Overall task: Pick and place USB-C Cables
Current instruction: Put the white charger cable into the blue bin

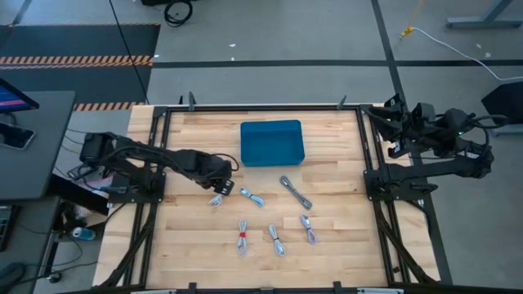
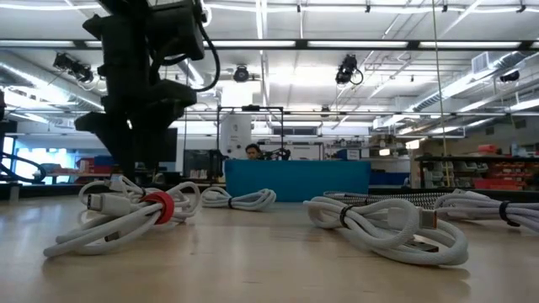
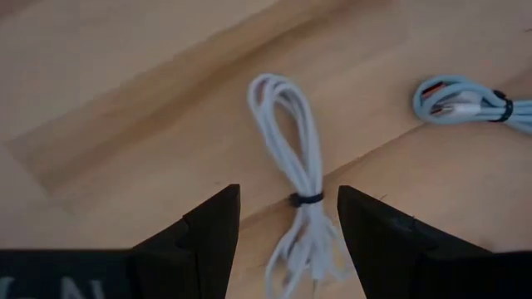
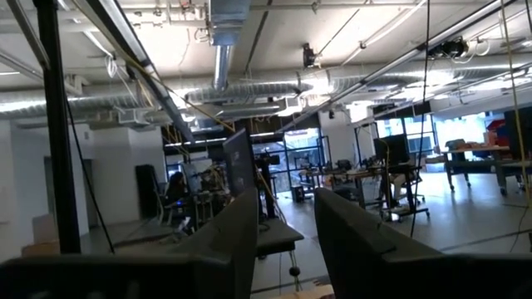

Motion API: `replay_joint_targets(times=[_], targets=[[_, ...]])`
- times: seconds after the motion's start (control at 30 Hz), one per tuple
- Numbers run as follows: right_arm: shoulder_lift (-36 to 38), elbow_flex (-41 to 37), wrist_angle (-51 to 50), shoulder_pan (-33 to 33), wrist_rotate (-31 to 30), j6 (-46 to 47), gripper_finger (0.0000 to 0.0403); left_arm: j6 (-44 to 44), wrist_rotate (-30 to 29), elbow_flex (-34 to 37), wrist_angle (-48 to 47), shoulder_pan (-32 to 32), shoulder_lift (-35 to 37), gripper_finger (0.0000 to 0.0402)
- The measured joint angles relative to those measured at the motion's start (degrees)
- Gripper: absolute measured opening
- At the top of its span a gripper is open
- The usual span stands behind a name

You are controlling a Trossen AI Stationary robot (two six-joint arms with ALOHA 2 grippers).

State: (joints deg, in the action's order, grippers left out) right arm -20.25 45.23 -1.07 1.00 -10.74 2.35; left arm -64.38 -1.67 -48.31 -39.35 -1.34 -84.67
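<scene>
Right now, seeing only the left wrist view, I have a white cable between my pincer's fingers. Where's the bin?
Observer: The blue bin sits near the table's back edge, beyond the left pincer and to its right.
Operator: How many cables in all?
Observer: Six USB-C cables lie on the table, none in the bin.
Operator: Right arm in the way?
Observer: No, the right pincer waits by the table's right back corner, facing the room.

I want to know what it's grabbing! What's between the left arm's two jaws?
A white cable bundle lies on the wood between the open jaws of the left gripper, untouched. The left wrist view shows it.
</scene>
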Motion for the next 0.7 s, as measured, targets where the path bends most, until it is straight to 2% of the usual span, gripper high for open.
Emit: replay_joint_targets(times=[0.2,0.7], targets=[[0.00,0.00,-0.30,0.01,0.02,0.00,0.0126,-2.81,0.11,0.00,4.00,-1.24,-1.39,0.0211],[0.00,0.00,-0.82,-0.01,0.58,0.00,0.0126,-5.27,-0.64,0.07,3.02,-4.06,-6.11,0.0211]])
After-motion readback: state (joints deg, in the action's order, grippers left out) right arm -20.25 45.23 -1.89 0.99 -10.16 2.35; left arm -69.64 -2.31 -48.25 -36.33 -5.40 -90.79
